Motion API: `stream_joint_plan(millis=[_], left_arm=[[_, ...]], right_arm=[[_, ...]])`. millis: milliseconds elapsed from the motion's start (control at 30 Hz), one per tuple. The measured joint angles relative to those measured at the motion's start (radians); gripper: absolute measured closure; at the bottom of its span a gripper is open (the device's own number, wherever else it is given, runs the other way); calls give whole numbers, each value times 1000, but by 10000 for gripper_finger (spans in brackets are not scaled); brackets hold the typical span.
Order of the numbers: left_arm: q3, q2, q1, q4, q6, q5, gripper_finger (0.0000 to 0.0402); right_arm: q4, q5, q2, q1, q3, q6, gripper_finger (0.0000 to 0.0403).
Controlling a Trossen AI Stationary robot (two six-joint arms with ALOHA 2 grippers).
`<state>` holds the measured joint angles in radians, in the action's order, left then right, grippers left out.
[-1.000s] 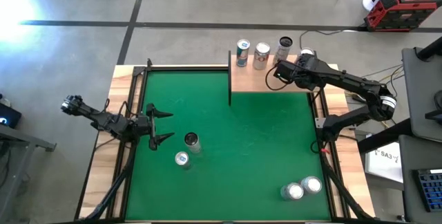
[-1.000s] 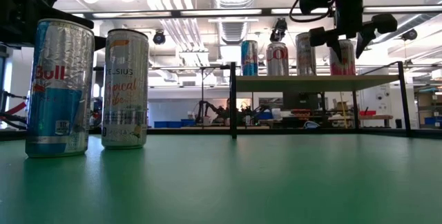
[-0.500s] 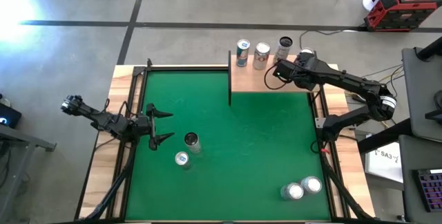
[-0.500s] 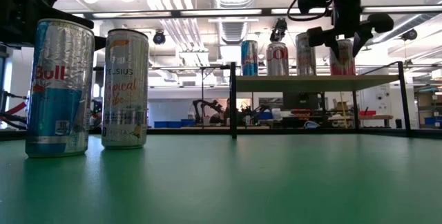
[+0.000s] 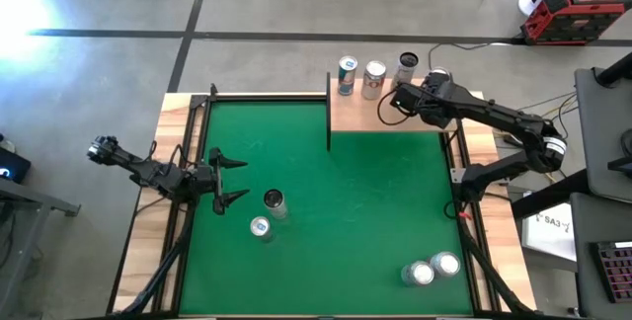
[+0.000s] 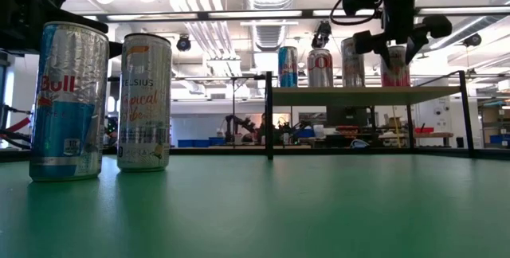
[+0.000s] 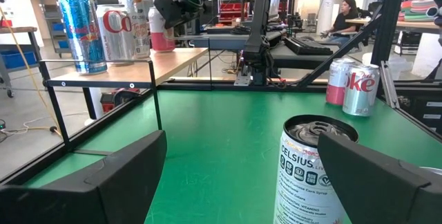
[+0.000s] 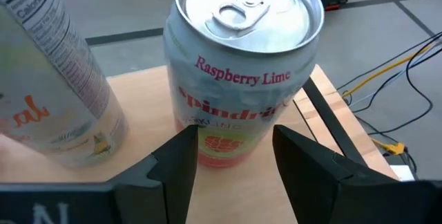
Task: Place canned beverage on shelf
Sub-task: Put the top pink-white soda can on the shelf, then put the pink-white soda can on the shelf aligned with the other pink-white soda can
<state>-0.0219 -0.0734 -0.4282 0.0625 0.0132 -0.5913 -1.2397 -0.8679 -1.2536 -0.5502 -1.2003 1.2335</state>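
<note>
The shelf [image 5: 385, 113] stands at the table's far right, a pale board on black posts [image 6: 351, 95]. On it stand a blue can [image 5: 347, 73], a silver can [image 5: 373, 78], a tall can [image 8: 55, 79] and a pink Raspberry Lime can [image 8: 242, 99]. My right gripper [image 8: 236, 137] is closed on the pink can, level with its top [image 6: 395, 67]. Its fingers are a narrow gap apart and touch the can. My left gripper [image 5: 235, 180] waits open at the left edge. It points at a Celsius can [image 7: 314, 169], with a Red Bull can [image 5: 260, 227] beside that.
Two more cans [image 5: 444, 264] [image 5: 419, 274] stand upright at the table's near right corner. Wooden rims and black rails run along the table's sides. Open green felt lies between the left cans and the shelf. A person sits at a desk far behind [image 7: 345, 13].
My right gripper has turned slightly in place above the shelf. The cans have stayed where they were.
</note>
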Motion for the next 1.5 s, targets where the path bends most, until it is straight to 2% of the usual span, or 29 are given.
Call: stream_joint_plan(millis=[367,1100,1500], left_arm=[[0,0,0,0,0,0,41],[0,0,0,0,0,0,41],[0,0,0,0,0,0,41]], right_arm=[[74,3,-13,-47,0,-92,223],[100,-22,-13,-59,0,-113,223],[40,130,-5,-54,-43,-109,223]])
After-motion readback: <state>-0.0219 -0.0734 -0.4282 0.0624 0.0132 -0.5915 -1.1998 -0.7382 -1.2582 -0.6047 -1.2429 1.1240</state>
